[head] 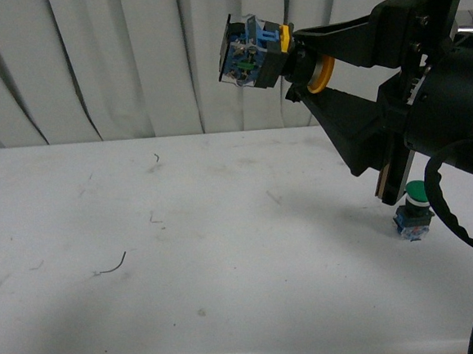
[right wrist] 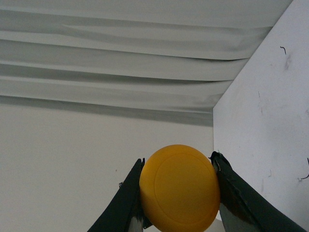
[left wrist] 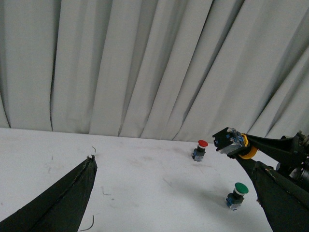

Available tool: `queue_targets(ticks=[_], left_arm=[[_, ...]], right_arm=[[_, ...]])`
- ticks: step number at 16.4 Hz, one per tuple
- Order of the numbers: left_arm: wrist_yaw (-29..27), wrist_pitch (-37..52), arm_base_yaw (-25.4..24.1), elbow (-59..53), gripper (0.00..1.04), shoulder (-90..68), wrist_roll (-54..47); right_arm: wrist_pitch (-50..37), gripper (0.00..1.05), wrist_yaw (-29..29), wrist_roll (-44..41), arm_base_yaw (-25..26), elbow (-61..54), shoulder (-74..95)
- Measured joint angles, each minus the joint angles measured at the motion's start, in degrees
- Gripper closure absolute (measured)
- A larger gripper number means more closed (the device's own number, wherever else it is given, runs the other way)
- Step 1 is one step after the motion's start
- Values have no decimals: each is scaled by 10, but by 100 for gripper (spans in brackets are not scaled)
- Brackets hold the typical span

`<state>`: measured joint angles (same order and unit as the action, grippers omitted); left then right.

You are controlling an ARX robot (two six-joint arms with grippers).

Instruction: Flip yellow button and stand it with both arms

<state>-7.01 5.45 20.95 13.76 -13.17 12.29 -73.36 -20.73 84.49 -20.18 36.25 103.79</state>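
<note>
A scuffed white table (head: 185, 255) stands before pleated white curtains (head: 129, 62).

No text, label, brand, number or sign can be read in any of the three views. Small markings may be carried on the contact block of the yellow button (head: 250, 51), but in the front view they are too small and blurred to be made out. Nothing legible is seen on its yellow cap in the right wrist view. Nothing can be read on the green-capped button (head: 413, 212) or on the red-capped button (left wrist: 200, 150) either.
</note>
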Motion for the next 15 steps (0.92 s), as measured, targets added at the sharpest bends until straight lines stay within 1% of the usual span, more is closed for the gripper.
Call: queue_targets(ticks=[1, 2, 3, 4, 6, 7, 8, 9, 10, 11, 15], left_arm=[[-70, -45, 25, 6, 15, 0, -36], [-119, -63, 11, -8, 28, 8, -74], [-116, -67, -25, -26, 40, 25, -94], [-95, -66, -52, -35, 51, 38, -102], [-46, -63, -94, -55, 77, 60, -113], [-31, -63, -110, -65, 88, 66, -113], [-1, -66, -137, -73, 100, 74, -113], [52, -66, -189, -80, 103, 85, -114], [58, -63, -216, -85, 103, 88, -114], [71, -62, -211, -91, 103, 93, -115], [70, -59, -209, -106, 103, 104, -115]], right_arm=[[0, 69, 0, 0, 1, 0, 0], [-1, 69, 0, 0, 1, 0, 0], [0, 69, 0, 0, 1, 0, 0], [0, 69, -1, 0, 3, 0, 0], [-1, 69, -1, -1, 4, 0, 0], [0, 69, -1, -1, 4, 0, 0], [-1, 69, -1, -1, 4, 0, 0], [-1, 69, -1, -1, 3, 0, 0], [-1, 69, -3, -1, 3, 0, 0], [0, 69, -2, -2, 3, 0, 0], [-1, 69, -3, -5, -1, 0, 0]])
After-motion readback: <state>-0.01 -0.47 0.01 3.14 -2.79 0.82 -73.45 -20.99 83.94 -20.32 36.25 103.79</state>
